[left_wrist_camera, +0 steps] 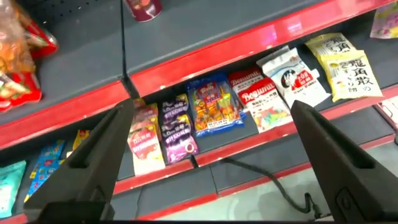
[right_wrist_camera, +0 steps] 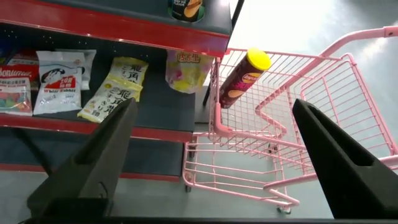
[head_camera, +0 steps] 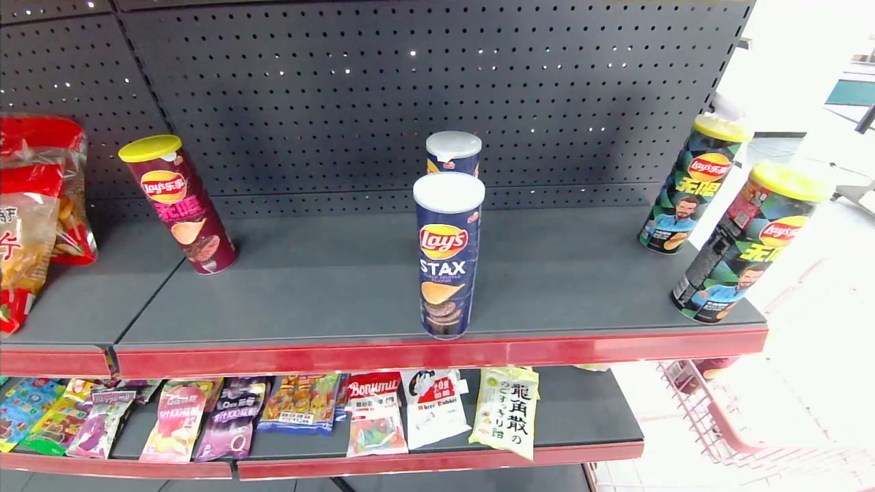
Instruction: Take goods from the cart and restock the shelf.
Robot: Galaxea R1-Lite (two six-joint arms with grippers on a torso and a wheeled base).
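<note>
A pink wire cart [right_wrist_camera: 367,38] stands to the right of the shelf unit, and a maroon chip can with a yellow lid [right_wrist_camera: 244,78] leans inside it. My right gripper [right_wrist_camera: 214,155] hangs open above the floor in front of the cart, holding nothing. On the upper shelf [head_camera: 328,273] stand a maroon can [head_camera: 176,205] at the left and a blue can [head_camera: 448,256] at the front middle. A second blue can [head_camera: 453,152] stands behind that one, and two green-black cans [head_camera: 690,195] [head_camera: 748,242] are at the right end. My left gripper [left_wrist_camera: 211,155] is open before the lower shelf, empty.
Candy and snack bags [head_camera: 372,413] lie in a row on the lower shelf [head_camera: 588,410]. Red snack bags [head_camera: 34,205] fill the upper shelf's far left. The cart's corner [head_camera: 718,417] sits low at the right. A black cable [left_wrist_camera: 273,186] runs along the floor under the shelf.
</note>
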